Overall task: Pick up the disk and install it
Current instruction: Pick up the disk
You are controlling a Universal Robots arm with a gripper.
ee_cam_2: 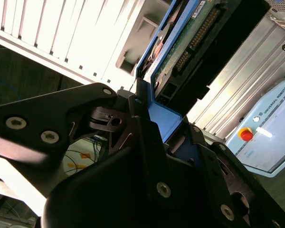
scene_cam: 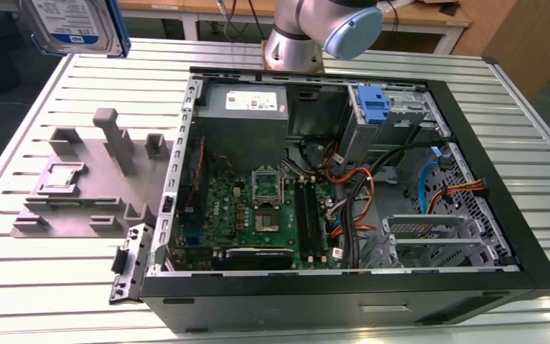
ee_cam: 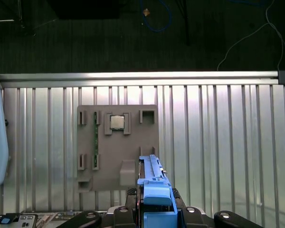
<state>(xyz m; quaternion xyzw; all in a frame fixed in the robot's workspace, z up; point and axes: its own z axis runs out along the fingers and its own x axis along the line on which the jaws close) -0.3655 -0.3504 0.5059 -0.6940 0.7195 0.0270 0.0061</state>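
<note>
Disk [scene_cam: 72,25]: silver, white-and-blue sticker, blue frame, hanging high above the desk [scene_cam: 55,287].
Pincer [ee_cam: 156,209]: I am squeezing its blue frame.
Around: gray holder [ee_cam: 116,142] is lying under it, open computer [scene_cam: 351,179] beside.

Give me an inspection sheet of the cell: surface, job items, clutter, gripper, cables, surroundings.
Surface: slatted aluminium table carrying an open PC case.
Job's things: the disk, in its blue carrier, held aloft above the fixture plate, outside the case.
Clutter: grey fixture plate with a CPU chip on it; bare blue bracket in the case's drive bay.
Gripper: gripper shut on the disk.
Cables: orange, blue and black leads loose inside the case.
Surroundings: teach pendant near the table; blue cable on the dark floor.
</note>
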